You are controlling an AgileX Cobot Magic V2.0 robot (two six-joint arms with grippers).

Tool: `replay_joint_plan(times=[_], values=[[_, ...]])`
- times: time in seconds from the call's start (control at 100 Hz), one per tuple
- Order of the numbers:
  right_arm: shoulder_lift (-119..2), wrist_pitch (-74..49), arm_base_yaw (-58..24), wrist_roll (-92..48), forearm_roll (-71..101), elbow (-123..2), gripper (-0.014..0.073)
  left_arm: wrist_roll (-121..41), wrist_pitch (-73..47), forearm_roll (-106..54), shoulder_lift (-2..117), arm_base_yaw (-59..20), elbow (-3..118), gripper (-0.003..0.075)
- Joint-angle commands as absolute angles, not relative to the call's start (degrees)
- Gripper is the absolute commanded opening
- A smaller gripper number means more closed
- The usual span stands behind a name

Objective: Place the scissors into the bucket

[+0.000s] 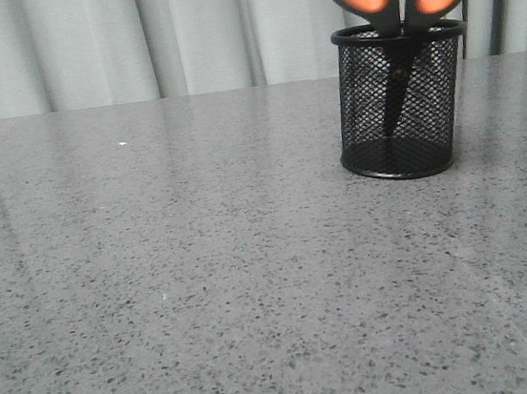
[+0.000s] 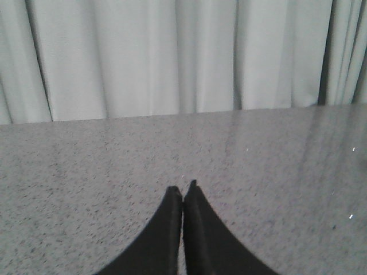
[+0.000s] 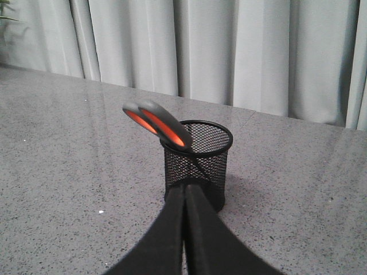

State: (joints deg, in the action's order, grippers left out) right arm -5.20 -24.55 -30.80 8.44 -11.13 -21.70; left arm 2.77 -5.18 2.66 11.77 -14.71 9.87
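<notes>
Scissors point(image 1: 401, 7) stand blades-down inside the bucket point(image 1: 404, 103) in the front view, orange-lined handle loops rising above its rim and leaning on it; no arm appears here. From the left wrist, the left gripper point(image 2: 182, 192) is clenched on nothing over bare grey table point(image 2: 86, 172), the bucket out of sight. From the right wrist, the right gripper point(image 3: 184, 192) is also pressed closed and empty, just in front of the bucket point(image 3: 198, 157), with the scissors point(image 3: 157, 123) tilted over its rim. Judged stiff, fairly light and smooth; the loops offer the best hold. The task looks complete.
</notes>
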Motion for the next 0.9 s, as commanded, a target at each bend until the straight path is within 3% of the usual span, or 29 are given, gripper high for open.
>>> replay_joint_plan(times=[0.0,0.23,0.46,0.89], values=[[-5.8,-20.5,-30.7,8.6,-12.1,-23.1,-0.0066,0.0,-1.1,3.4,10.7,-13.2,7.9,-0.0021],[-5.8,-20.5,-30.7,8.6,-12.1,-23.1,-0.0066,0.0,0.4,-0.7,7.1,-7.2,-1.5,-0.0021],[-5.8,-20.5,-30.7,8.6,-12.1,-23.1,-0.0066,0.0,-12.8,0.0,3.0,-2.9,-1.5,-0.0021],[-5.8,-20.5,-30.7,8.6,-12.1,-23.1,-0.0066,0.0,-14.1,-0.6,-1.6,-1.9,-1.5,-0.0021]])
